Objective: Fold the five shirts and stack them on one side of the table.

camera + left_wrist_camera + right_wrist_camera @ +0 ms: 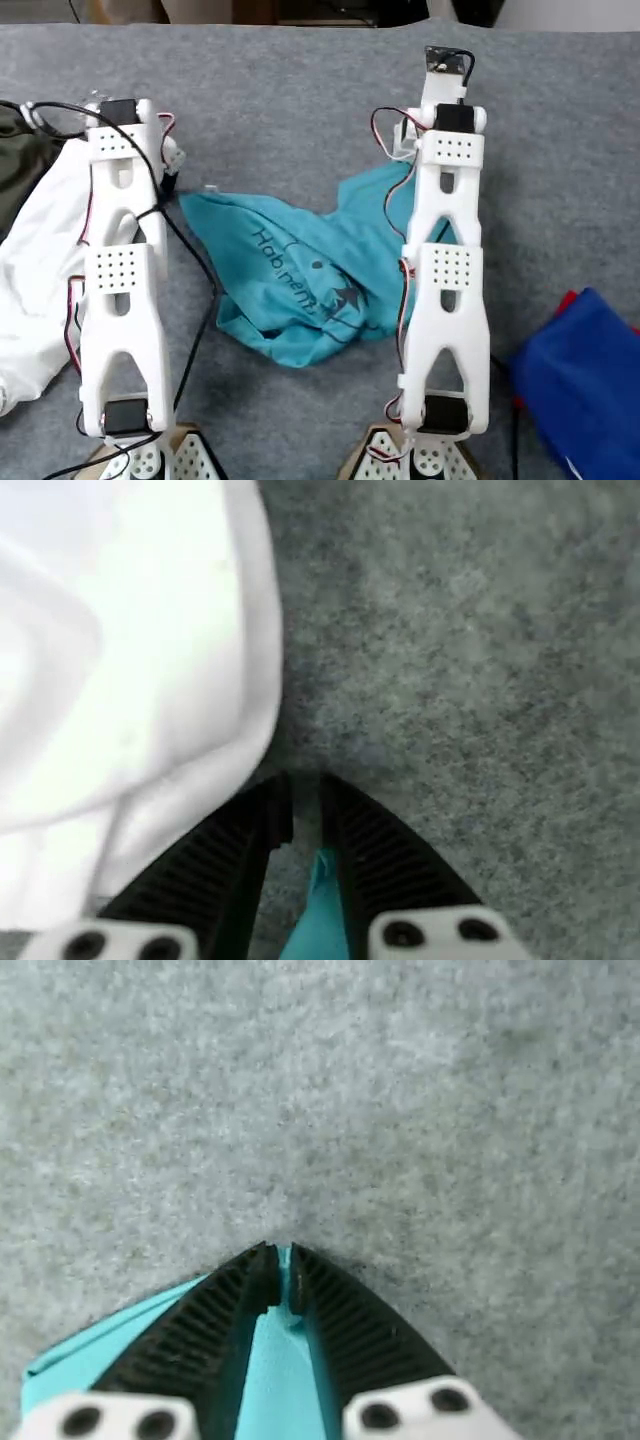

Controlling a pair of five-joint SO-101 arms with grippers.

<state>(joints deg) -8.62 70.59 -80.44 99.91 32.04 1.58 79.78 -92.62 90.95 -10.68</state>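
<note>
A teal shirt (300, 280) with dark print lies crumpled on the grey table between the two arms. In the left wrist view, my left gripper (305, 780) is slightly open around a strip of the teal cloth (322, 910), right beside the edge of a white shirt (110, 650). My right gripper (280, 1250) is shut on another edge of the teal cloth (275, 1360), low over the grey surface. From above, the shirt's two upper corners run under the left arm (120, 270) and the right arm (447, 260).
The white shirt (40, 250) lies loose at the left edge, with a dark green garment (18, 160) behind it. A blue shirt (585, 380) on something red (565, 303) sits at the right front. Bare grey table (300, 100) stretches across the back.
</note>
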